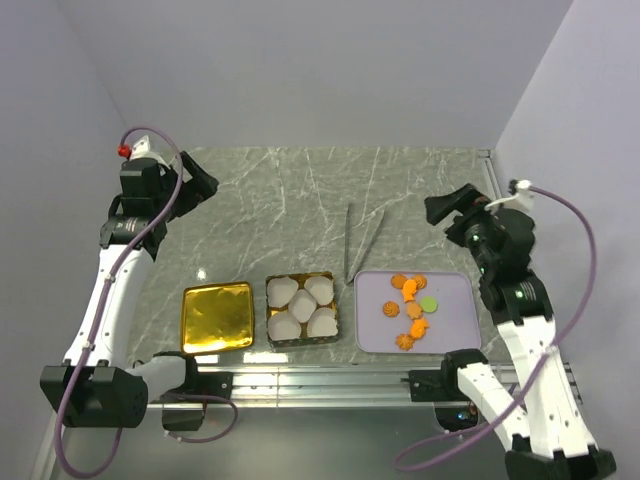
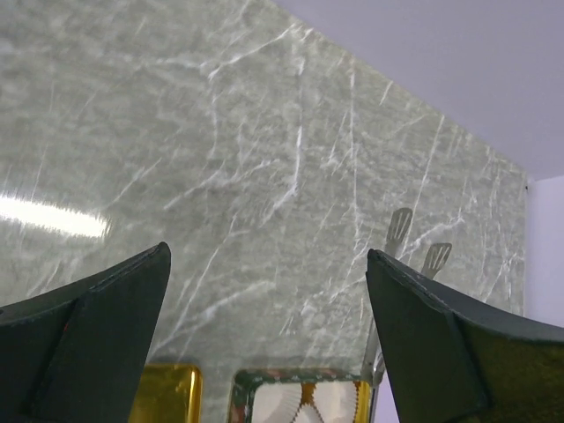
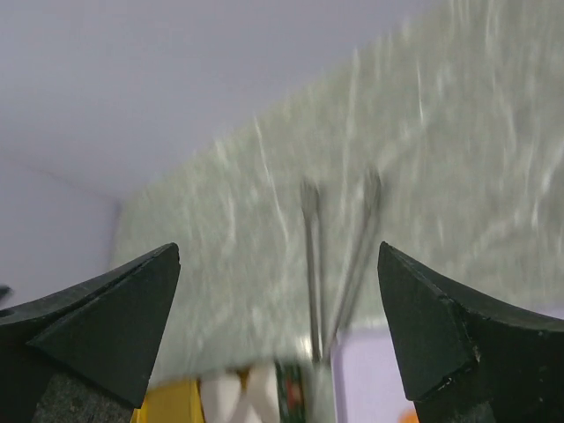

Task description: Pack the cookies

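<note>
Several small orange cookies (image 1: 408,305) lie on a lavender tray (image 1: 371,335) at the front right, with one green round piece (image 1: 429,304) among them. A tin (image 1: 301,308) holding several white paper cups stands left of the tray. My left gripper (image 1: 205,185) is open and empty, raised over the back left of the table, far from the cookies. My right gripper (image 1: 440,208) is open and empty, raised behind the tray. Both wrist views show wide-open jaws, the left gripper (image 2: 266,253) and the right gripper (image 3: 278,248), with nothing between them.
Metal tongs (image 1: 360,243) lie on the marble table just behind the tray; they also show in the left wrist view (image 2: 401,225) and the right wrist view (image 3: 313,264). A gold lid (image 1: 217,317) lies left of the tin. Walls close in the back and both sides.
</note>
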Robot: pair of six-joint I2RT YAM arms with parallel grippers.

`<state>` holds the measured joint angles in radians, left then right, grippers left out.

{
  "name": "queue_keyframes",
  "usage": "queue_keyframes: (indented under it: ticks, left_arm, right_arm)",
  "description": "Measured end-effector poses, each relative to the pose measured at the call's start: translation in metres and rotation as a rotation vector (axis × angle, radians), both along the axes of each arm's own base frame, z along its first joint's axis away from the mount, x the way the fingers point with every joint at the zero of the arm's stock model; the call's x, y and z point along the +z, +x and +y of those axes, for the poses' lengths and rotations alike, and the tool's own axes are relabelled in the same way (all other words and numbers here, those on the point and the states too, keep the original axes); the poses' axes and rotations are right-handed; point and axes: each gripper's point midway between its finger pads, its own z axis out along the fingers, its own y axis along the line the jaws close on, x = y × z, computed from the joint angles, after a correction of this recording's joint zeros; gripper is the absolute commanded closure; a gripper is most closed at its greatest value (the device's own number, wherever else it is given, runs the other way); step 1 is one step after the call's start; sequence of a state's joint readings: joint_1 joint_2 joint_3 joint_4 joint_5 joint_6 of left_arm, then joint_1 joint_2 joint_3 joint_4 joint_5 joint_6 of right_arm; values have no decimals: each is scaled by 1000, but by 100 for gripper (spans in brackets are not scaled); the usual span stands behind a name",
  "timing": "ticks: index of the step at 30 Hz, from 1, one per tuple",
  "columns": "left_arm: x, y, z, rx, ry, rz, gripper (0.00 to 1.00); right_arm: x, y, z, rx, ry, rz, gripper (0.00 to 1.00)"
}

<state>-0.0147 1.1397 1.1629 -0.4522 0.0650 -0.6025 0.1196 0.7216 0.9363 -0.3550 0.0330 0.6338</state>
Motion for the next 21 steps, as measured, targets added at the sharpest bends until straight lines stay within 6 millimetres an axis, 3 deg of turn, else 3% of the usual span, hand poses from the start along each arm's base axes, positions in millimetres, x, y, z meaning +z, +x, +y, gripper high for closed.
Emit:
queue_keyframes:
  ticks: [4,6,9,13,18,21]
  left_arm:
    - [-6,-11,3,30,-14,56,1]
    - [-10,-17,5,42,-13,80,1]
    - [-16,-32,17,137,-14,129,1]
    - [-24,-49,30,221,-5,184,1]
    - [-32,-56,27,220,-20,222,1]
    - [-42,-61,25,214,-25,266,1]
  right_arm:
    - [-55,-2,6,8,45,217,0]
    - [-67,-8,1,-18,69,263,0]
    - [-60,-16,-1,-28,104,232,0]
    - [-50,-15,9,33,124,220,6]
    - [-59,4,16,86,78,336,7]
    - [-68,14,23,144,34,390,2]
